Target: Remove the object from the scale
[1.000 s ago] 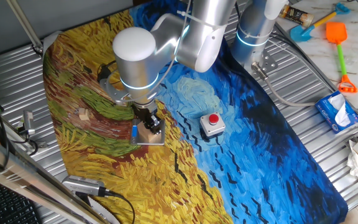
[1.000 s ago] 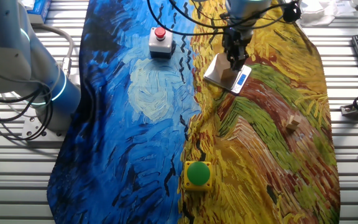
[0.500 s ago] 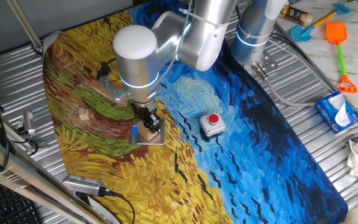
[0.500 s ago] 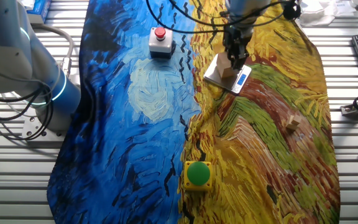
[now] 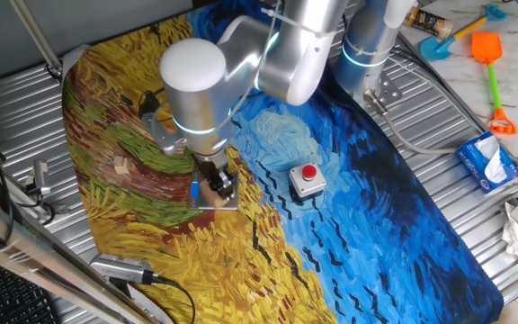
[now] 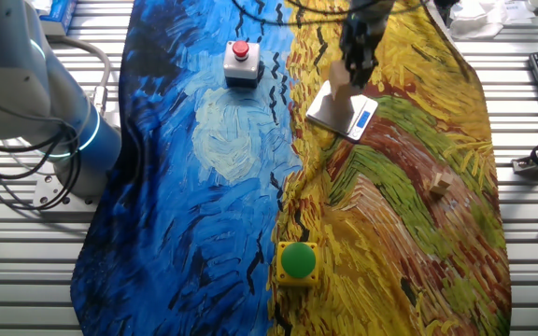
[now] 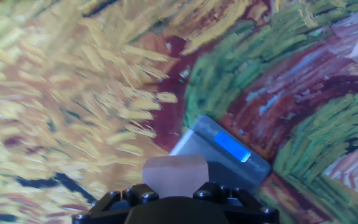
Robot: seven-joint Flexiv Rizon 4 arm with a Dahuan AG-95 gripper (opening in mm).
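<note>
Since a second ago the gripper (image 6: 347, 77) has come up off the scale (image 6: 344, 112), and the wooden block (image 6: 341, 89) went up with it, so it now hangs just above the plate instead of sitting on it.

Biggest thing here is the painted cloth (image 5: 349, 216) covering most of the table, yellow field strokes on one half, blue swirls on the other. Next the silver arm (image 5: 241, 63), bent over the yellow side. The grey box with a red button (image 5: 307, 180) sits on the blue part, well apart from the scale, and a yellow box with a green button (image 6: 297, 262) is near the cloth's edge in the other fixed view.

Hand view shows the block (image 7: 174, 177) pinched between the fingers, with the scale (image 7: 219, 155) and its blue display under it. A small tan wooden piece (image 6: 440, 183) lies off on the yellow side.
</note>
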